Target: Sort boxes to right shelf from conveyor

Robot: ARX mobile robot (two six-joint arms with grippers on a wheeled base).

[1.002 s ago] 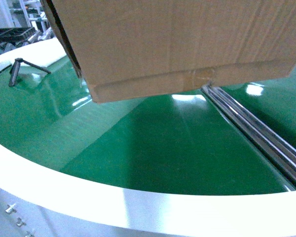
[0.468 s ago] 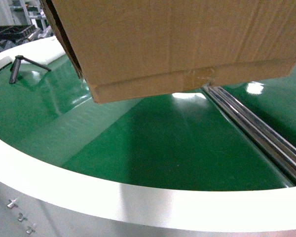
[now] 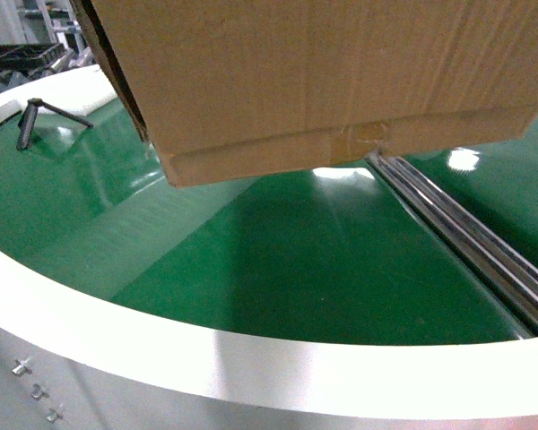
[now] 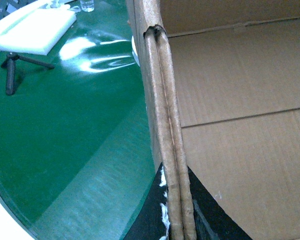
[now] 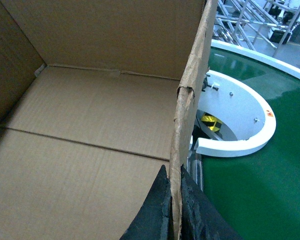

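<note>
While clamped by both tools, box (image 3: 323,81) above conveyor (image 3: 296,269).

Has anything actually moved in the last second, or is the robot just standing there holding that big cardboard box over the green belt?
Almost nothing. The large brown cardboard box stays lifted over the glossy green conveyor belt, each side wall pinched by the left gripper and right gripper. The view shifted only slightly: the small dark tripod and white rim drifted a touch. Nothing was grasped or released.
</note>
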